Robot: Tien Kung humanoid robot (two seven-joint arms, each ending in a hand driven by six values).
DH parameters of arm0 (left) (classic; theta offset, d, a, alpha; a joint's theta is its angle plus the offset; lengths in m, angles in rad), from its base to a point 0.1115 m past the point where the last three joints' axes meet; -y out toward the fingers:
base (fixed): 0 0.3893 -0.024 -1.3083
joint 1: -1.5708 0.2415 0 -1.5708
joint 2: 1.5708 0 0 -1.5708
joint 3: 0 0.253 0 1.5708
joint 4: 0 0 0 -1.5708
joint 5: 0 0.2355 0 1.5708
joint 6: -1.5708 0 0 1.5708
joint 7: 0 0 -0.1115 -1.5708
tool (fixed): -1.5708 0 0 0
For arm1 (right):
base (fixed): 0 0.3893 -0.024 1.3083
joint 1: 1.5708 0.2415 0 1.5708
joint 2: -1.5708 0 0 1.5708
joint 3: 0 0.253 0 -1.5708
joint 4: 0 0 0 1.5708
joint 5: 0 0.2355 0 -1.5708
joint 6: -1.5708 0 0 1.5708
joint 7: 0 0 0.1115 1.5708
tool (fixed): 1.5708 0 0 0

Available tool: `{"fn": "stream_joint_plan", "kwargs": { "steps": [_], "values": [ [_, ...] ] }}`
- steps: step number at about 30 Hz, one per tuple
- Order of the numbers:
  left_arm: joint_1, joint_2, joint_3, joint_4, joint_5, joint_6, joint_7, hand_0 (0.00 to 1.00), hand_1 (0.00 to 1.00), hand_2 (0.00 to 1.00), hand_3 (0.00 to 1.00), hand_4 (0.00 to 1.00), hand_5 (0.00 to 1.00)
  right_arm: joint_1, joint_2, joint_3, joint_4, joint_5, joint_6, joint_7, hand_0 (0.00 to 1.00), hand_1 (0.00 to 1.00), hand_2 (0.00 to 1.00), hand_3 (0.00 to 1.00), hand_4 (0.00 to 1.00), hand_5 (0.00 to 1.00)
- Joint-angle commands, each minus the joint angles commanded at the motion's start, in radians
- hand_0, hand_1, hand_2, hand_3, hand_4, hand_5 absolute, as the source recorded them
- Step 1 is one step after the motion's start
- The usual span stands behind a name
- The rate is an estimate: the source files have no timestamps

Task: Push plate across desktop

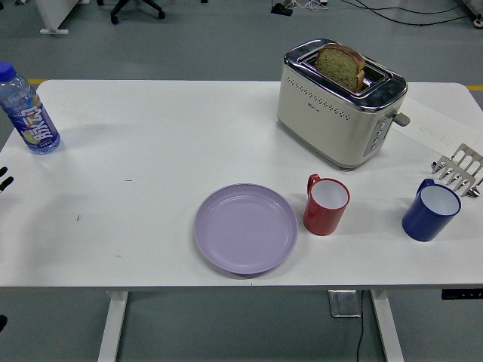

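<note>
A lilac plate [245, 228] lies empty near the table's front edge, a little left of the middle. Only a small black tip of my left hand [4, 180] shows at the picture's left edge, over the table's left side and far from the plate. How the hand is held is hidden. My right hand is out of view. Nothing touches the plate.
A red mug [326, 204] stands just right of the plate, almost touching it. A blue mug [430, 210] and a metal rack [459, 169] are at the right. A toaster [339, 102] holding bread stands behind. A water bottle [27, 112] stands at the far left.
</note>
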Motion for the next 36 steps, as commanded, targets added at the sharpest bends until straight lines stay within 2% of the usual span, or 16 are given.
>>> {"fn": "stream_joint_plan", "kwargs": {
  "steps": [20,36],
  "values": [
    [0.009,-0.001,0.029,0.004,0.004,0.008,0.002,0.723,0.763,0.765,0.761,0.496,0.998,-0.012,-0.002,0.010,0.000,-0.011,-0.002,-0.004,0.604,0.546,0.651,0.611,0.143,0.347],
    [0.006,-0.001,0.024,0.005,0.006,0.023,0.004,0.723,0.758,0.753,0.754,0.497,0.998,-0.009,-0.002,0.011,0.000,-0.007,-0.004,-0.002,0.603,0.547,0.652,0.612,0.143,0.347]
  ]
}}
